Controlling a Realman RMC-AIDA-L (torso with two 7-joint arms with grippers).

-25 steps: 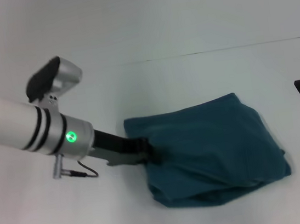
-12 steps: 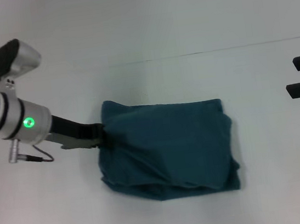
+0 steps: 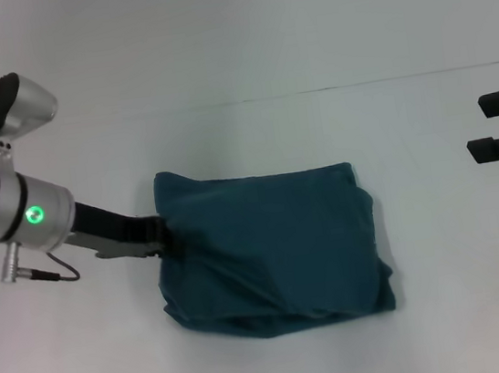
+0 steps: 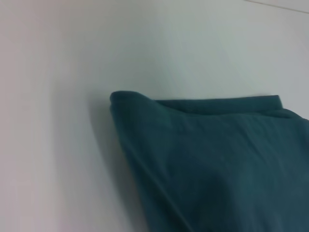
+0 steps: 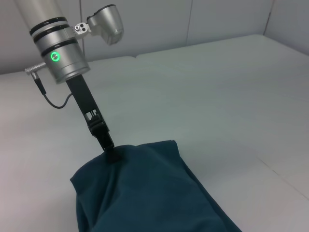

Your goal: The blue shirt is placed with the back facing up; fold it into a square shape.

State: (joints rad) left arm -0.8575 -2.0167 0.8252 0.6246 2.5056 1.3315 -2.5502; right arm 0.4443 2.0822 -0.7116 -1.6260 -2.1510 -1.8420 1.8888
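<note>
You have the blue shirt (image 3: 271, 248) lying on the white table as a thick, roughly square bundle, folded over itself in several layers. Only plain dark teal fabric shows; you see no lettering. Its far edge runs fairly straight, while the near edge bulges, with lower layers peeking out at the near right corner. It sits slightly left of centre.

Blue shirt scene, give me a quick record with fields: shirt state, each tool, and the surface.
shirt: blue shirt lies folded into a rough, layered square, plain side showing
left tool: left tool at the shirt's left edge, its tip meeting the fabric; grip on the cloth not visible
right tool: right tool at the right edge of the head view, apart from the shirt
surface: white table
</note>
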